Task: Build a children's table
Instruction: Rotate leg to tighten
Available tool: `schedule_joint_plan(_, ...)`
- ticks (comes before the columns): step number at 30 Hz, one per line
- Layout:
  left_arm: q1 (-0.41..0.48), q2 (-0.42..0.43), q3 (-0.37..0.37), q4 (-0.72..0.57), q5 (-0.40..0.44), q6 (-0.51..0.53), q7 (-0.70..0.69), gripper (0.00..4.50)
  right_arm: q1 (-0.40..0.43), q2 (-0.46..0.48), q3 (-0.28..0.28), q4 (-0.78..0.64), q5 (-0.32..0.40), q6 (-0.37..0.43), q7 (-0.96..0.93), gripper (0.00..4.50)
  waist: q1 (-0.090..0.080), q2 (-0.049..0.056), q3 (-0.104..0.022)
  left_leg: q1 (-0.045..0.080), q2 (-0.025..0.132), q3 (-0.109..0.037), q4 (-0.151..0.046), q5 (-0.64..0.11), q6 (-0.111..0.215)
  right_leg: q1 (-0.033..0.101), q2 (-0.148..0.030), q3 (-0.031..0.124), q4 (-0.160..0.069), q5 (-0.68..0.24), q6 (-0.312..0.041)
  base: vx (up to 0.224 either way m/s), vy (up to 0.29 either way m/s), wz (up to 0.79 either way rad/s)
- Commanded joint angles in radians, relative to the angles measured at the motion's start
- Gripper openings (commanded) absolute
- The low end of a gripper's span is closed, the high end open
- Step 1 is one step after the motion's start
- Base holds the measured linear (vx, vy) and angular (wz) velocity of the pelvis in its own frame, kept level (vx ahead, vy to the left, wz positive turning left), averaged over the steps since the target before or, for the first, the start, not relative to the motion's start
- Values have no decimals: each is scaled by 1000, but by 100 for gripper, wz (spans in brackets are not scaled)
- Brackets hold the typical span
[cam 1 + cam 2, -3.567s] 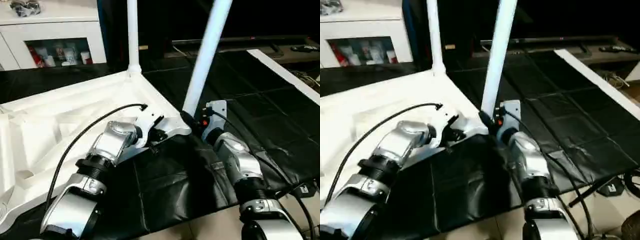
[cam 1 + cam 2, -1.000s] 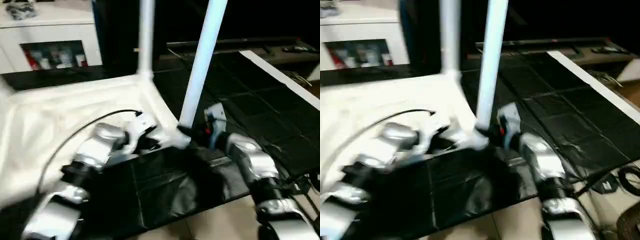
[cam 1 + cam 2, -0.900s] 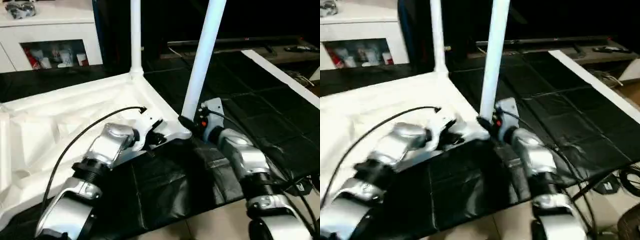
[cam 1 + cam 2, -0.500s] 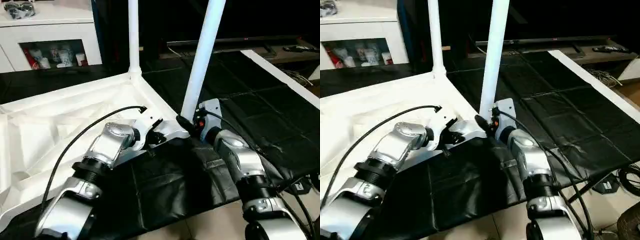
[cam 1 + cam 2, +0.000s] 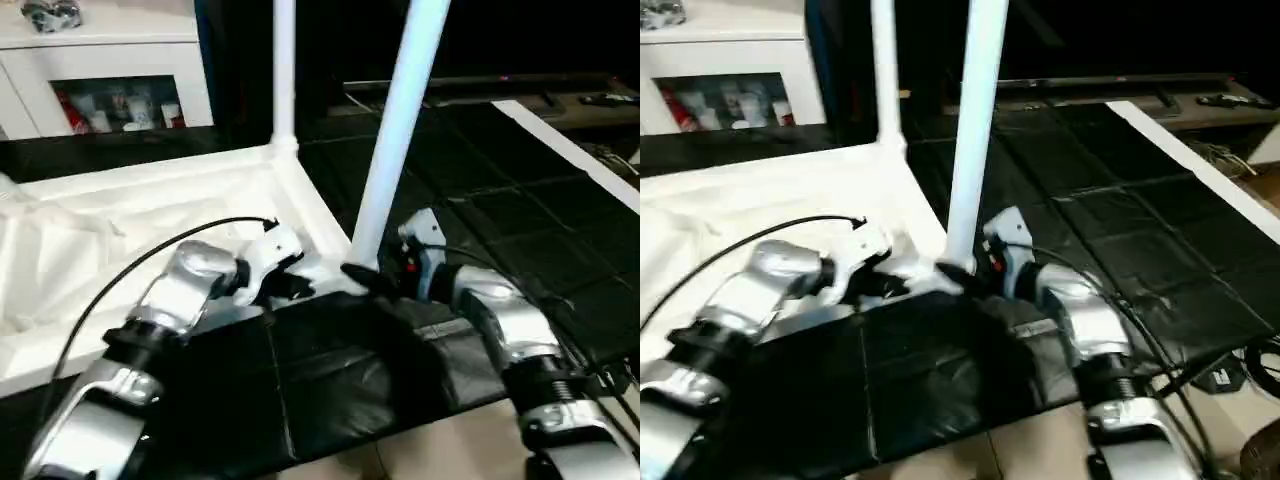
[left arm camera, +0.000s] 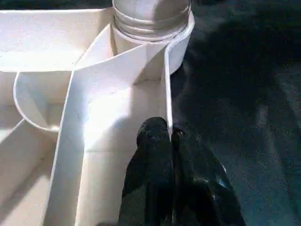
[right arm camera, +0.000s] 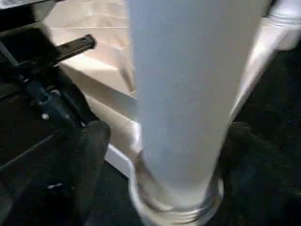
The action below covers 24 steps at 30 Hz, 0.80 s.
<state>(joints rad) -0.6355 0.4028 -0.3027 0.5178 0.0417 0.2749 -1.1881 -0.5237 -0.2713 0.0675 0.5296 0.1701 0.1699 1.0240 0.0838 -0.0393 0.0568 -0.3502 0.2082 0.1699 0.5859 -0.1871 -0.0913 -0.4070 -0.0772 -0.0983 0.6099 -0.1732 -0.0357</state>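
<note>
Right end effector [image 7: 160,141] open, straddling table leg [image 5: 395,130] base; left end effector [image 6: 162,134] pinching tabletop rim [image 6: 165,89].

The two head views looked forward and down from slightly offset positions over the silver forearms, covering the inverted table top [image 5: 150,215], its two upright legs, the black mat [image 5: 480,190] and a white cabinet [image 5: 110,60] at the far left. The left wrist view looked along the left gripper [image 6: 169,134] at very close range, facing a corner socket [image 6: 150,23] and the ribbed underside. The right wrist view looked along the right gripper [image 7: 162,141] from close range at the near leg [image 7: 188,94], which stood between its fingers. Both wrist views and both head views shared this near corner.
</note>
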Motion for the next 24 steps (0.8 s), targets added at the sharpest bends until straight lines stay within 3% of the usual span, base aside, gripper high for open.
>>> schedule_joint_plan(1,-7,23,-45,-68,-40,-58,-138,0,8,-44,26,-41,52,1,160,417,4,7,-68,3,28,0,-65,-170,61,64,-72,60,-72,-207,-198,0,0,0)
schedule_joint_plan(8,-6,58,-88,-63,-20,-120,-232,0,-2,-100,59,-30,86,15,339,417,25,10,-67,7,32,2,-65,-180,49,58,-70,57,-72,-228,-194,0,0,0)
schedule_joint_plan(9,-5,63,-94,-66,-18,-127,-246,0,-5,-109,66,-26,89,23,367,390,27,9,-67,6,32,3,-65,-181,47,59,-71,58,-72,-232,-195,0,0,0)
schedule_joint_plan(17,-7,88,-126,-49,-5,-189,-293,0,-25,-133,113,21,73,2,477,334,29,4,-68,2,30,2,-63,-174,42,59,-72,56,-74,-272,-178,0,0,0)
schedule_joint_plan(24,-15,81,-126,-35,-3,-206,-300,0,-19,-119,129,25,63,-22,493,269,29,4,-70,1,30,1,-63,-164,43,60,-71,56,-70,-249,-184,0,0,0)
